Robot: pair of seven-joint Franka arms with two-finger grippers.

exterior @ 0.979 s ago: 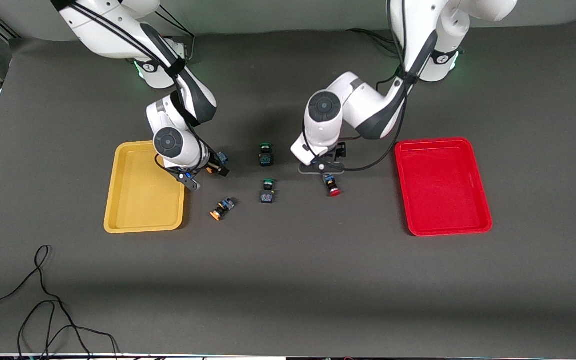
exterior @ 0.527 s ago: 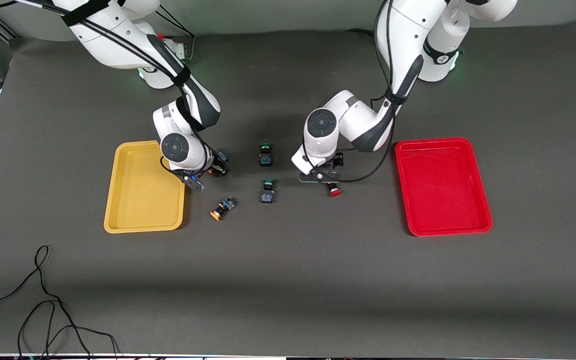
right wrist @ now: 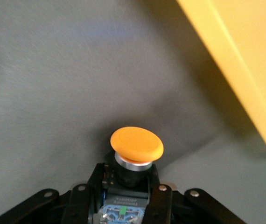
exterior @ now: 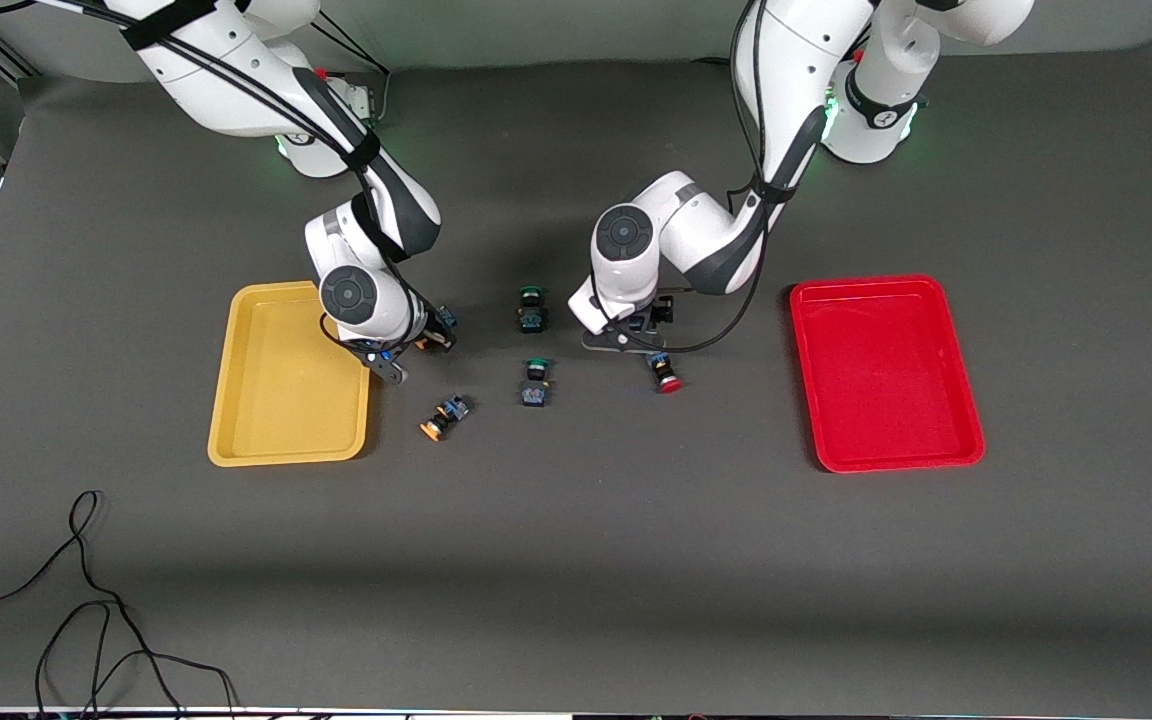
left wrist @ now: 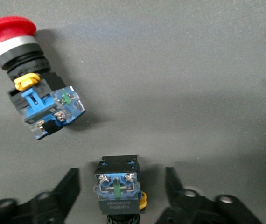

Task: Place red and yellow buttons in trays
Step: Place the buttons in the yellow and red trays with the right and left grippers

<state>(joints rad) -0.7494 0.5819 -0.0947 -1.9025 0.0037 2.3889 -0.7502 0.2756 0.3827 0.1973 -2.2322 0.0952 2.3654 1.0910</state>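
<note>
Right gripper (right wrist: 123, 198) clamps an orange-capped button (right wrist: 136, 145) beside the yellow tray (exterior: 288, 375).
Left gripper (left wrist: 121, 184) (mid-table) straddles, apparently untouching, another button (left wrist: 117, 184); a red-capped button (left wrist: 35, 88) lies near.

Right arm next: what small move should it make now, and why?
Probably a short lift, then a shift over the yellow tray. The right pincer looks shut on the orange-capped button, which is beside the tray's rim, not over it. The left pincer stands open astride another button whose cap is hidden.
</note>
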